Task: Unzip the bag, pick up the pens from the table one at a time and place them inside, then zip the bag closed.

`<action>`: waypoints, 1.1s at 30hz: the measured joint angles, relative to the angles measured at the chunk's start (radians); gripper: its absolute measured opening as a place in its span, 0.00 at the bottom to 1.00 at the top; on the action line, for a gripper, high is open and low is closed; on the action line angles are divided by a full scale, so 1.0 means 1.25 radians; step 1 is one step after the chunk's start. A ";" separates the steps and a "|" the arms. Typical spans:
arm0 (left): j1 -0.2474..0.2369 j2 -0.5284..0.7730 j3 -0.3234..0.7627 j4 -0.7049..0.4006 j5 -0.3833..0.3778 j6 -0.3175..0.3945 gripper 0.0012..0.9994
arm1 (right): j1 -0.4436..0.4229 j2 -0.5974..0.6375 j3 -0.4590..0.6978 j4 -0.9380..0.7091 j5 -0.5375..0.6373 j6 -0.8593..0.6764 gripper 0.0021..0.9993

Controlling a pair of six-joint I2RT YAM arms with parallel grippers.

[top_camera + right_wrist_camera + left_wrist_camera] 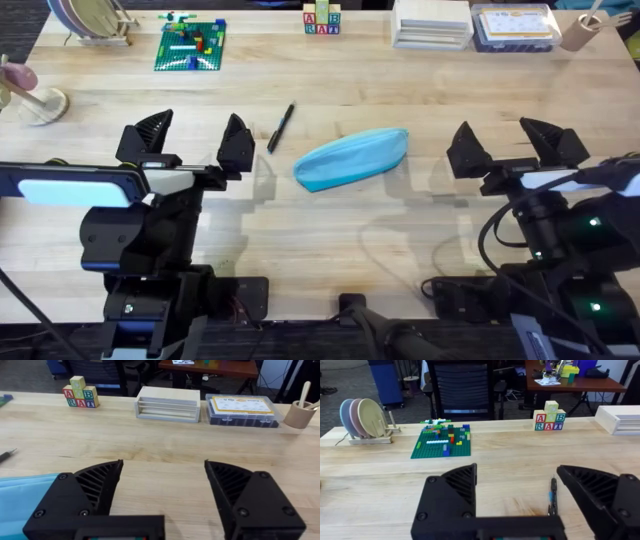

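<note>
1. We hold the left gripper [194, 143] and right gripper [517, 140] wide open and empty, flanking the work, likely poised to start.
2. The bag [351, 158] lies closed on the table [320, 250] between them; a black pen [280, 128] rests just beyond the left gripper.

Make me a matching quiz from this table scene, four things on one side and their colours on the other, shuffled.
Things:
1. bag
2. pen
3. brick baseplate
4. slatted box

Colours:
A. green
B. white
C. light blue
D. black

Pairs: 1-C, 2-D, 3-A, 4-B
</note>
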 joint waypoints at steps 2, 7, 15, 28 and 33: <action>0.000 0.000 0.000 0.000 0.000 0.001 1.00 | 0.000 0.000 0.000 0.000 -0.001 0.000 1.00; 0.000 0.000 0.000 0.000 0.000 0.001 1.00 | 0.000 0.000 0.000 -0.001 -0.003 0.000 1.00; 0.000 0.000 0.000 0.000 0.000 0.001 1.00 | 0.000 0.000 0.000 0.000 -0.003 0.000 1.00; 0.000 0.000 0.062 -0.098 0.000 0.001 0.99 | 0.000 0.001 0.088 -0.109 -0.009 0.000 1.00; 0.000 0.029 0.250 -0.299 0.000 0.001 0.99 | 0.000 0.023 0.249 -0.257 -0.009 0.000 1.00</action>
